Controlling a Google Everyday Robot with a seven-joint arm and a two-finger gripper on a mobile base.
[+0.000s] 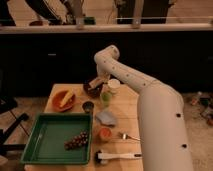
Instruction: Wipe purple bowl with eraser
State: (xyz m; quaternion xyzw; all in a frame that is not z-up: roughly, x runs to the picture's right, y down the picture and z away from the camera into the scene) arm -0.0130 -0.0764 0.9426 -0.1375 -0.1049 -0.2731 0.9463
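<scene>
The purple bowl (92,90) sits near the table's back edge, right of the orange bowl. My gripper (97,83) reaches down from the arm's wrist to the bowl's upper right rim. It is shut on the eraser (95,80), a pale block pressed at the bowl's inside. The wrist hides the far side of the bowl.
Around the bowl stand an orange bowl (64,100), a small dark cup (88,106), a green cup (105,96) and a white cup (114,84). A blue-grey sponge (106,118), orange cup (104,134), fork (128,136) and brush (118,156) lie nearer. A green tray (45,140) holds grapes (76,141).
</scene>
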